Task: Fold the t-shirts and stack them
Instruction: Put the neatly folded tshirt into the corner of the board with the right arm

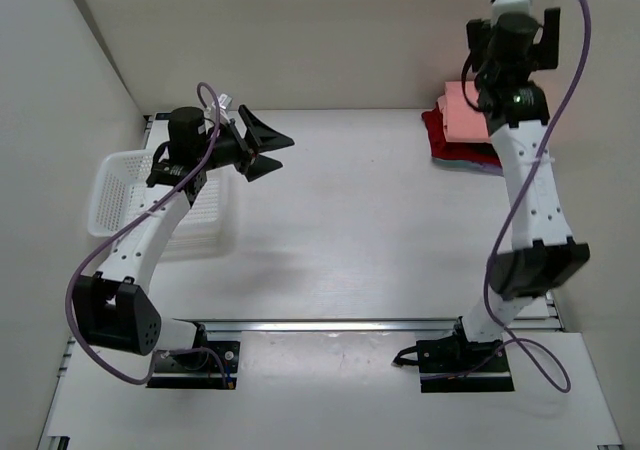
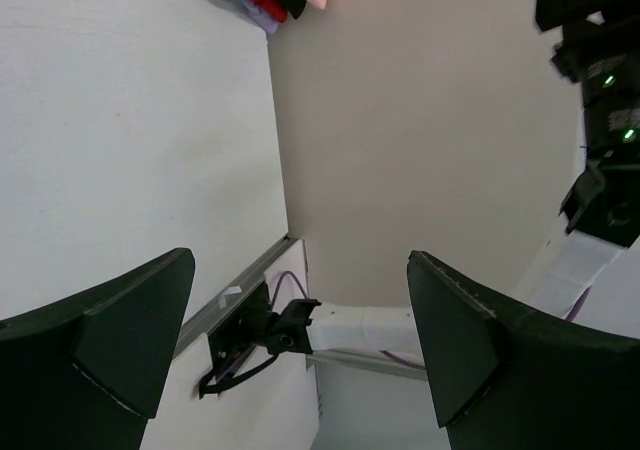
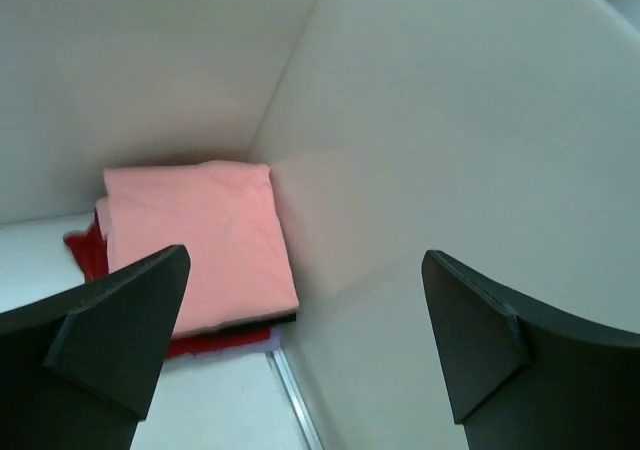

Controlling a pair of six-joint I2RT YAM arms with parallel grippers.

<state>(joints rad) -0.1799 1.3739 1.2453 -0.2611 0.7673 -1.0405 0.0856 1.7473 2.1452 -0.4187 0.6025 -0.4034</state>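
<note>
at the far right corner, a pink shirt [image 3: 195, 240] tops the stack [image 1: 445, 140]. right gripper [image 3: 305, 254] above it and left gripper [image 1: 286, 153] by the basket [image 1: 120, 185] are both spread wide, holding nothing.

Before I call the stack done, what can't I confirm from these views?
- Top external: the right arm covers the stack on its right side.
- Right wrist: the pink shirt hides the lower shirts; only edges show.
- Left wrist: the stack is cut off by the top edge.
</note>
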